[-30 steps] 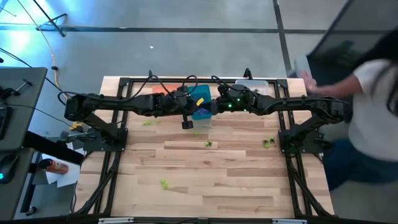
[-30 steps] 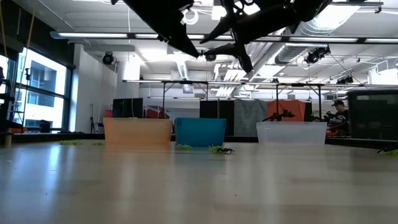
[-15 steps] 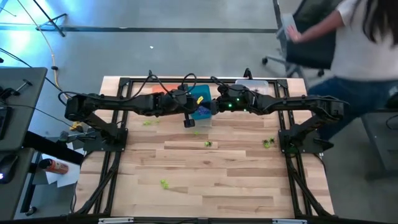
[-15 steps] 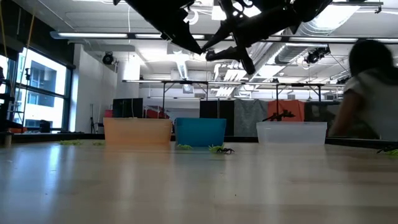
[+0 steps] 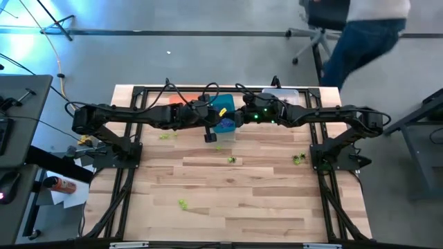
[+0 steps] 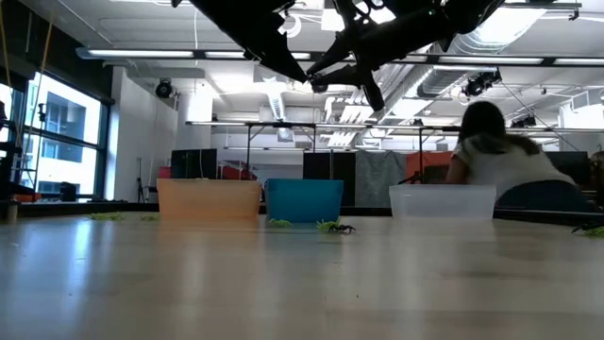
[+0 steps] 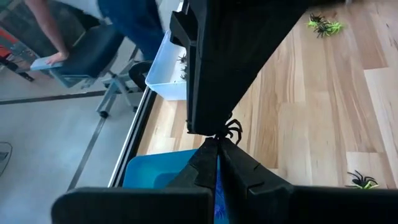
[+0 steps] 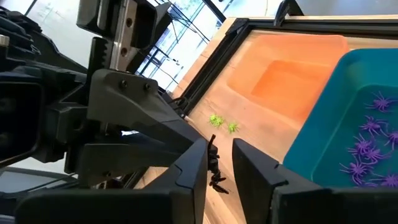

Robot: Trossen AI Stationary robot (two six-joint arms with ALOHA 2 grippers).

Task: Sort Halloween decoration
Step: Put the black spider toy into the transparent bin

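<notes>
Black spider (image 7: 232,129) pinched in left hand (image 7: 217,142), mostly hidden by fingers (image 7: 245,171)

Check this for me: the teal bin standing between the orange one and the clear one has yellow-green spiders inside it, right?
Not quite. The spiders inside the teal bin are purple, not yellow-green; the right wrist view shows them. The bin does stand between the orange bin and the clear bin.
</notes>
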